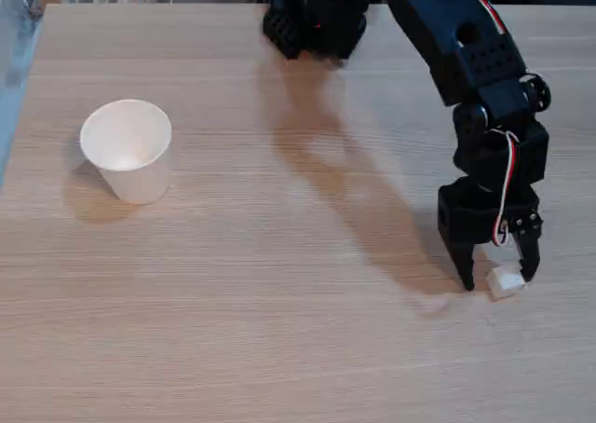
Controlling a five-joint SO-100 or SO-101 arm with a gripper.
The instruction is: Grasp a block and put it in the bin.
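Pale woodgrain table (279, 330), tapered paper cup (128, 151), black gripper (498, 280) narrowly straddling tiny white cube (506, 281)

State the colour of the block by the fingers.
White, seen in the fixed view: the block.

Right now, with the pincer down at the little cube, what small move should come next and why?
Probably close the pincer. Its fingertips look to straddle the white cube on the table, so closing should grip it before any lift toward the cup far to the left.
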